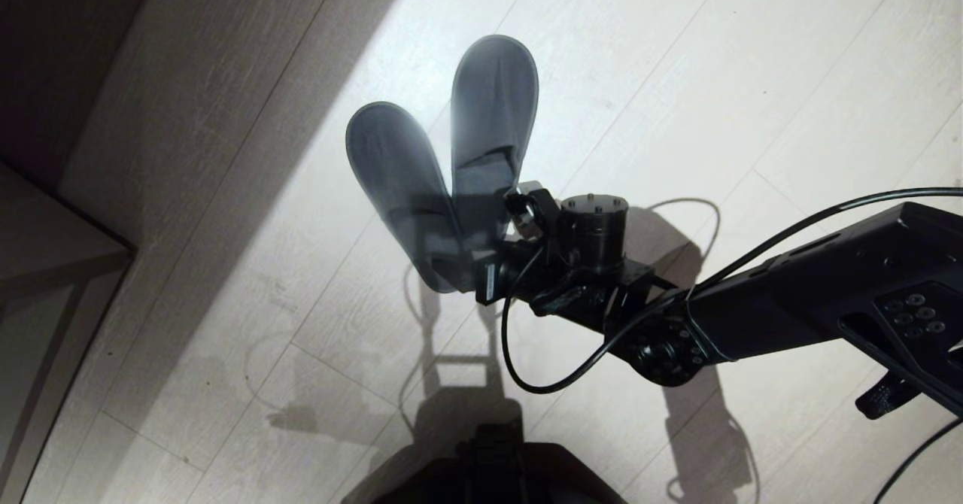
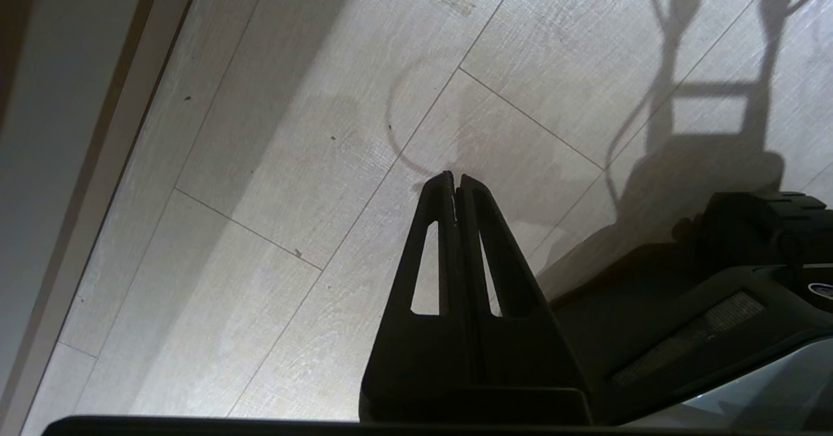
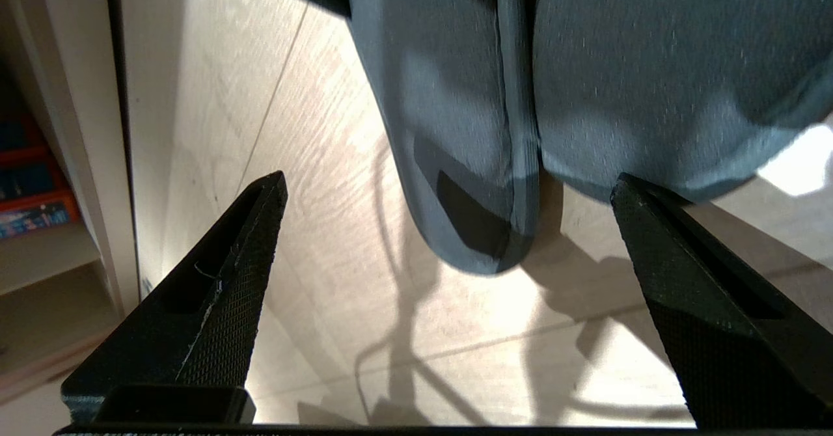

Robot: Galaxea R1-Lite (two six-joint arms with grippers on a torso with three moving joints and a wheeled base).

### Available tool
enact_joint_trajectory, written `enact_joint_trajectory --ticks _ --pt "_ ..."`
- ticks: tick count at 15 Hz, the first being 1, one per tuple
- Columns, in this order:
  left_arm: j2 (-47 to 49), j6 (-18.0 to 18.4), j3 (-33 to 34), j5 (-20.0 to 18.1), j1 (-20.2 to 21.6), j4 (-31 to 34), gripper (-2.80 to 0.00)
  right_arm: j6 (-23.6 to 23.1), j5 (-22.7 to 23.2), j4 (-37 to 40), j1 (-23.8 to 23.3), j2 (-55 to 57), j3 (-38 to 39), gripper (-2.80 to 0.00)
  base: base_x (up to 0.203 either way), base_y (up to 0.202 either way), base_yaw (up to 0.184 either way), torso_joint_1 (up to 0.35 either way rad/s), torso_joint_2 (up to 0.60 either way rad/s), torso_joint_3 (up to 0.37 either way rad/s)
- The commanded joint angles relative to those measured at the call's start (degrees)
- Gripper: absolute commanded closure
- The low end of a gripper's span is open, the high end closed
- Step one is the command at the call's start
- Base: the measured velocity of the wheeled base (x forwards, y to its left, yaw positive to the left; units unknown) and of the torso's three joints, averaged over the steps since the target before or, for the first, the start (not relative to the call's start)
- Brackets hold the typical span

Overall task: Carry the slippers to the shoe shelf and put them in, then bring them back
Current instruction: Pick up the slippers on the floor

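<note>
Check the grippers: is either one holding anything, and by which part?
Nothing is held. The right gripper is open, fingers apart at the heel ends of the soft blue-grey slippers on the floor. The left gripper is shut and empty.

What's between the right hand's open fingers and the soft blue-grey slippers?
Nothing: in the right wrist view only bare pale wood floor separates the right hand from the slippers.

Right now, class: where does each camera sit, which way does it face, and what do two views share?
Head view: high, looking down at the floor, the slippers and the right arm.
Left wrist view: behind the shut left gripper, facing bare floor.
Right wrist view: behind the open right gripper, facing the slippers' heels.
Shared: head and right wrist views both show the slippers.
</note>
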Motion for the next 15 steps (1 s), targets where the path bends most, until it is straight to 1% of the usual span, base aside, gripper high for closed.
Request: enact_joint_trajectory --ticks 1,5,7,8,9,10,11,12,13,15 --pt "-0.01 -0.06 0.00 0.00 0.00 0.00 0.00 0.00 0.01 -0.26 0.00 -1.28 1.60 -2.80 0.000 0.000 0.000 0.000 0.00 0.000" --pt "-0.01 -0.15 0.00 0.00 0.00 0.00 0.00 0.01 -0.17 -0.35 -0.34 -3.20 5.19 -2.80 0.000 0.000 0.000 0.000 0.00 0.000" --pt "-0.01 -0.15 0.00 0.00 0.00 0.00 0.00 -0.04 -0.47 -0.49 -0.62 -3.31 5.39 -2.80 0.000 0.000 0.000 0.000 0.00 0.000" --pt "-0.01 -0.06 0.00 0.00 0.00 0.00 0.00 -0.63 -2.27 -2.07 -0.69 -3.17 4.77 -2.80 0.000 0.000 0.000 0.000 0.00 0.000" --pt "-0.01 -0.06 0.00 0.00 0.00 0.00 0.00 -2.37 -6.24 -4.35 -0.66 -2.94 3.77 -2.80 0.000 0.000 0.000 0.000 0.00 0.000" --pt "-0.01 -0.06 0.00 0.00 0.00 0.00 0.00 -3.92 -11.25 -5.79 -0.63 -2.91 2.68 -2.80 0.000 0.000 0.000 0.000 0.00 0.000" --pt "-0.01 0.19 0.00 0.00 0.00 0.00 0.00 -4.27 -12.66 -4.45 -0.69 -3.60 2.47 -2.80 0.000 0.000 0.000 0.000 0.00 0.000" --pt "-0.01 0.47 0.00 0.00 0.06 0.00 0.00 -4.05 -13.25 -2.67 -1.29 -3.82 2.52 -2.80 0.000 0.000 0.000 0.000 0.00 0.000" --pt "-0.01 0.56 0.00 0.00 0.07 0.00 0.00 -3.06 -13.56 -2.46 -1.81 -3.39 2.41 -2.80 0.000 0.000 0.000 0.000 0.00 0.000" --pt "-0.01 0.56 0.00 0.00 0.00 0.00 0.00 1.56 -13.17 -3.02 -2.14 -2.14 1.55 -2.80 0.000 0.000 0.000 0.000 0.00 0.000"
